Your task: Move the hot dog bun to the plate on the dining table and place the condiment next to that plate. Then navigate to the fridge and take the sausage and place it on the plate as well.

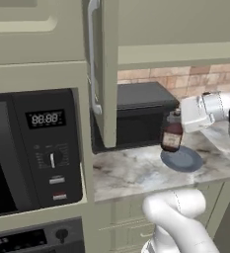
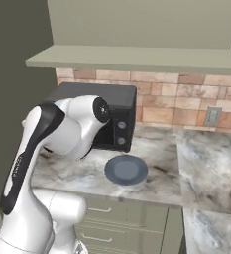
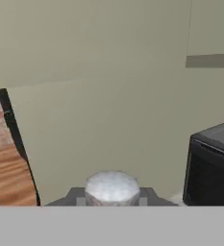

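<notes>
We are gripping the condiment [image 1: 172, 135] by its neck in the closed pincer [image 1: 178, 117], the bottle hanging off to the side of the small blue-grey plate [image 1: 181, 159] on the marble tabletop [image 1: 131, 170]; we are judging it best kept upright and clear of the microwave [image 1: 136, 113] while carrying.

Left base view: camera sits behind and left of the arm, facing forward and down at the marble counter [image 1: 126, 173]; wall microwave panel close at 9 o'clock, black microwave [image 1: 136, 116] at 1 o'clock, blue-grey plate [image 1: 181, 159] at 3 o'clock.
Right base view: camera behind and right, same counter [image 2: 151, 178], microwave [image 2: 118, 119] at 12 o'clock, plate [image 2: 126, 169] near centre. Both views share counter, microwave, plate and brick backsplash.
Hand view: mounted on the hand, very near, looking level toward the sage cabinet side; microwave [image 3: 212, 166] at 4 o'clock
</notes>
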